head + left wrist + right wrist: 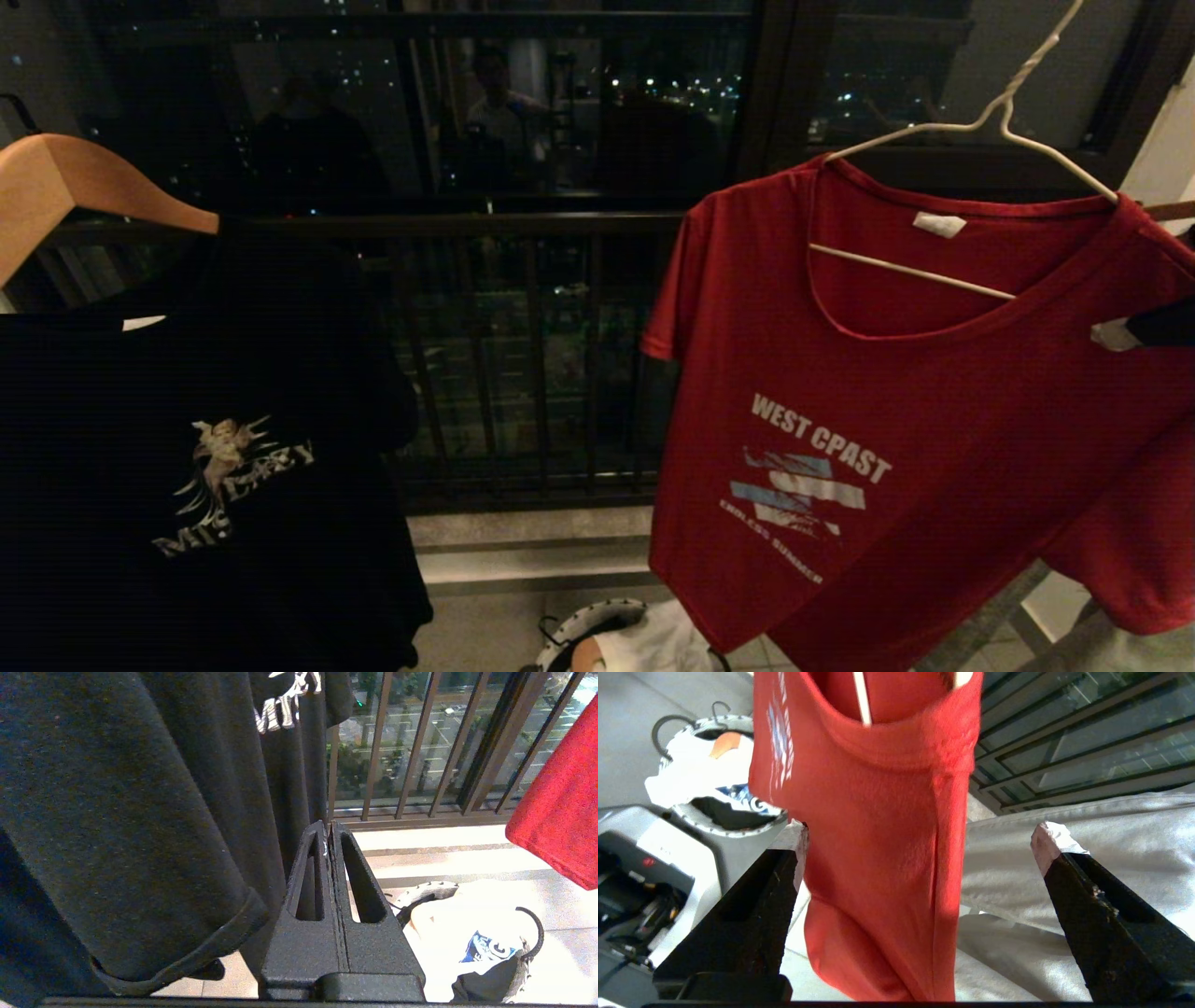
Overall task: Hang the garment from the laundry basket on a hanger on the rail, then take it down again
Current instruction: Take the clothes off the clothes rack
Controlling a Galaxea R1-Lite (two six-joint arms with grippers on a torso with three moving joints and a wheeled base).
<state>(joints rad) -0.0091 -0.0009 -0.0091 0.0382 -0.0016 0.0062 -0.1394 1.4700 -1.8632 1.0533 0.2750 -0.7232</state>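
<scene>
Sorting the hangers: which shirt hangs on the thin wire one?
The red shirt, on the white wire hanger. The black shirt hangs from a thick wooden hanger.

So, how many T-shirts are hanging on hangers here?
2: the red T-shirt on the white wire hanger at right, and the black T-shirt on the wooden hanger at left. Others may be out of view.

The short-sleeved cotton T-shirt (934, 392) is red, with white "WEST CPAST" lettering, pale blue and white stripes below it, and a white neck label. The thin wire hanger (980, 121) is white. The neighbouring T-shirt (187, 467) is black with a pale print. The thick wooden hanger (75, 187) is light brown. The round basket's rim (724, 828) is black-and-white patterned.
</scene>
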